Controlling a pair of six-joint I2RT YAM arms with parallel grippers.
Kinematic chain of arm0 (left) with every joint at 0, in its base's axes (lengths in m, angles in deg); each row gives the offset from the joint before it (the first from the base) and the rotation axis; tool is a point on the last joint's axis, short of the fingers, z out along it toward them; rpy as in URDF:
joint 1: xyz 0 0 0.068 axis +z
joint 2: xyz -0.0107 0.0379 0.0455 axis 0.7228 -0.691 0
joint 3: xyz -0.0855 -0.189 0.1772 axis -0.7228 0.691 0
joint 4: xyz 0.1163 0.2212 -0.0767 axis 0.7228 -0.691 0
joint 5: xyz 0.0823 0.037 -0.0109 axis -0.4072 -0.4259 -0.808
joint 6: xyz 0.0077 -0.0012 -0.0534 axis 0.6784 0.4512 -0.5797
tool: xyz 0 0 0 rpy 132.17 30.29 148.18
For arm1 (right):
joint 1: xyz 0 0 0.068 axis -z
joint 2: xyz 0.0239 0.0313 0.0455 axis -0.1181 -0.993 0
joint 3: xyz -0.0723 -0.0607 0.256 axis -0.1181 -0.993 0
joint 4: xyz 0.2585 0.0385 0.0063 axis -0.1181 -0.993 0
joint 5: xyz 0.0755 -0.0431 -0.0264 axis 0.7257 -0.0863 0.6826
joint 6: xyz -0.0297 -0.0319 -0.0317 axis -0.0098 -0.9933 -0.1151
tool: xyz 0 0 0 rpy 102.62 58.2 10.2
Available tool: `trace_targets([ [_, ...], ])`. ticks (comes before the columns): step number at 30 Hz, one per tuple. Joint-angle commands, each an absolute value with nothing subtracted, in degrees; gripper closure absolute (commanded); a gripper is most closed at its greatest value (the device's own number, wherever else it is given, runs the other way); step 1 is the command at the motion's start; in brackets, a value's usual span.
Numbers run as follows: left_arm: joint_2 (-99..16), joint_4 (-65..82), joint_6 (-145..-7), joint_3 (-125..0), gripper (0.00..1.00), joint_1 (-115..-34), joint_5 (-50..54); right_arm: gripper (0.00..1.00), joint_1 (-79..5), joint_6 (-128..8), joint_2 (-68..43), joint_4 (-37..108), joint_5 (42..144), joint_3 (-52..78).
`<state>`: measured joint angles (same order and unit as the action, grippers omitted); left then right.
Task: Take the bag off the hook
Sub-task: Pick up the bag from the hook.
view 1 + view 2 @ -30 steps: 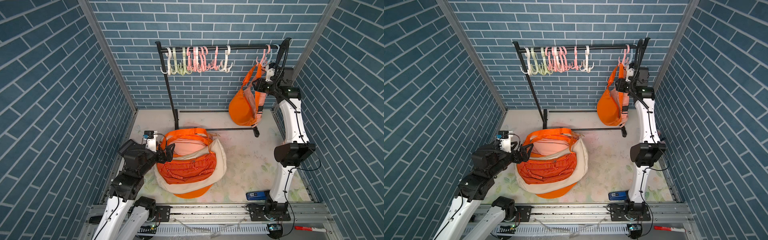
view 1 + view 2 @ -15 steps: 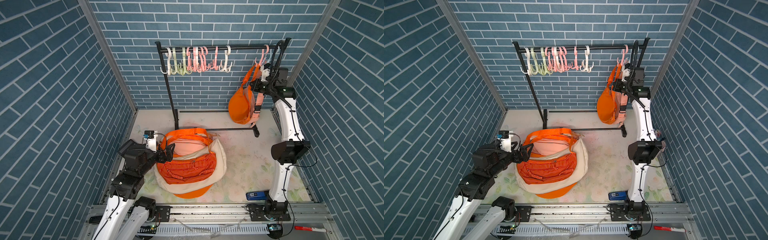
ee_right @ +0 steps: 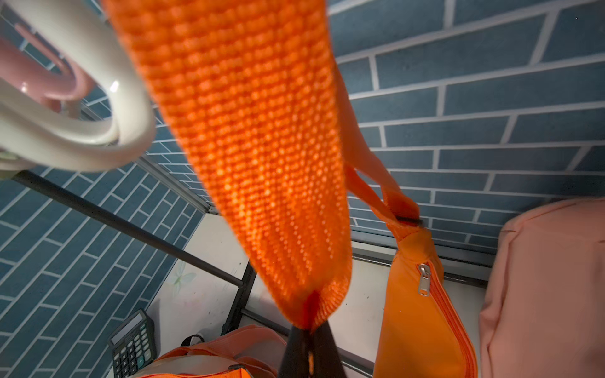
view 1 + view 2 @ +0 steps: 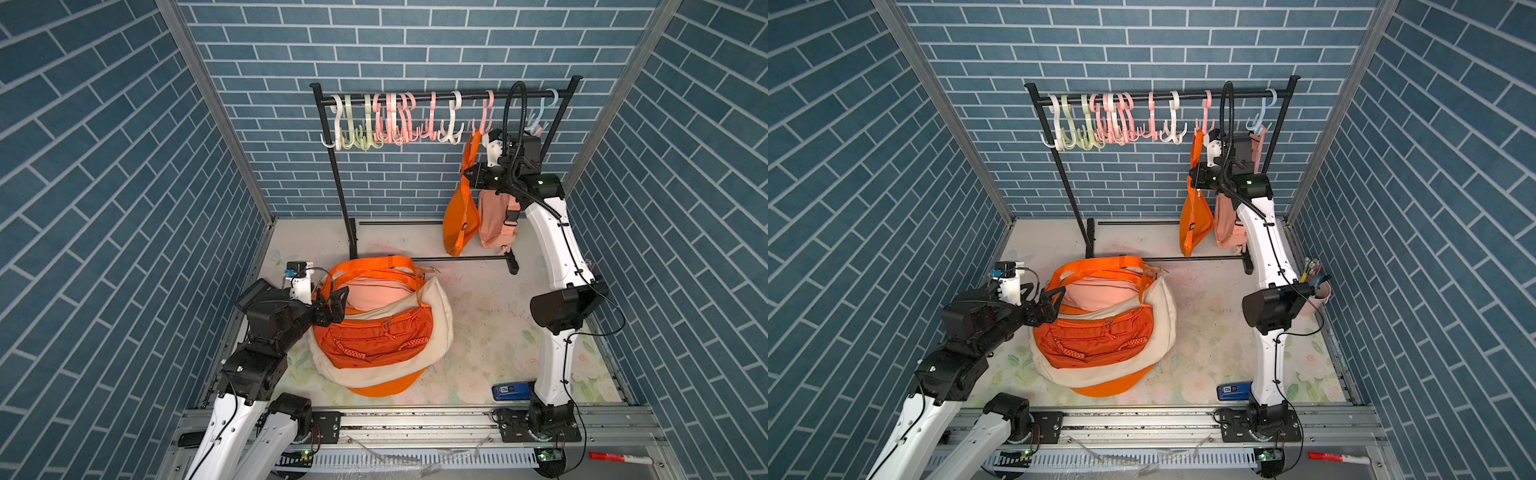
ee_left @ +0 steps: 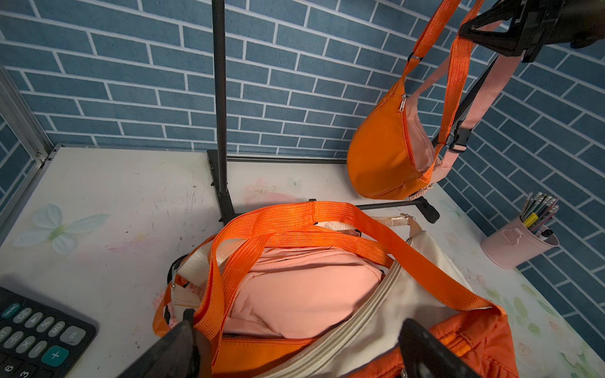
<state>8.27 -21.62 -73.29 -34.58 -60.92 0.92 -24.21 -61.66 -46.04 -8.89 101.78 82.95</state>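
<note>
Looking down into a booth walled with blue brick-pattern panels [image 4: 104,187], floored by a white tabletop [image 4: 478,324] printed with pale flowers and butterflies and scuffed with grey marks. Finding a black rack [image 4: 341,187] at the back, carrying a row of white, green and pink hooks [image 4: 390,124] along its rail. Noting a calculator [image 5: 32,330] near the left arm, a pink cup of pencils [image 5: 517,242] by the right-hand wall, a blue device [image 4: 511,391] at the right arm's base and a red marker [image 4: 619,458] on the front ledge. Spotting the orange bag [image 4: 457,226] hanging at the right end of the rack, clear of the tabletop, 1 of 2 there, just beside a pink bag [image 4: 494,224]: half-moon shaped, smooth fabric, a silver zip pull near the upper seam, its woven orange strap [image 3: 255,147] running up to a pink hook [image 4: 483,116]; not being able to tell whether looped over a prong. Pinching that strap partway up with the right gripper [image 3: 307,333], jaws pressed together on the webbing. Holding the left gripper [image 4: 337,305] spread wide, gripping nothing, over a heap [image 4: 374,336] of orange, cream and pink bags on the tabletop.
</note>
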Motion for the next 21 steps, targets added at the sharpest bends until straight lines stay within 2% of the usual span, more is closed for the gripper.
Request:
trace_targets([
  [1, 8.8, -21.7, -72.9, -33.9, 0.01, -60.5, 0.9, 1.00, -27.7, -65.1, -44.3, -15.9, 102.8, 85.7],
  [11, 6.9, -14.0, -78.3, -34.3, 0.01, -60.5, 5.2, 1.00, -31.9, -65.2, -39.0, -17.9, 104.1, 83.9],
  [13, 6.0, -10.5, -79.9, -35.0, 0.05, -60.6, 7.2, 1.00, -32.5, -65.3, -37.8, -18.1, 104.5, 84.0],
  [16, 1.4, -5.2, -82.0, -36.4, 0.09, -60.9, 10.1, 1.00, -32.9, -64.5, -37.0, -18.2, 105.5, 85.0],
  [21, -5.7, -1.8, -81.3, -42.5, 0.06, -63.1, 9.2, 1.00, -33.1, -63.4, -36.3, -19.1, 107.6, 86.3],
])
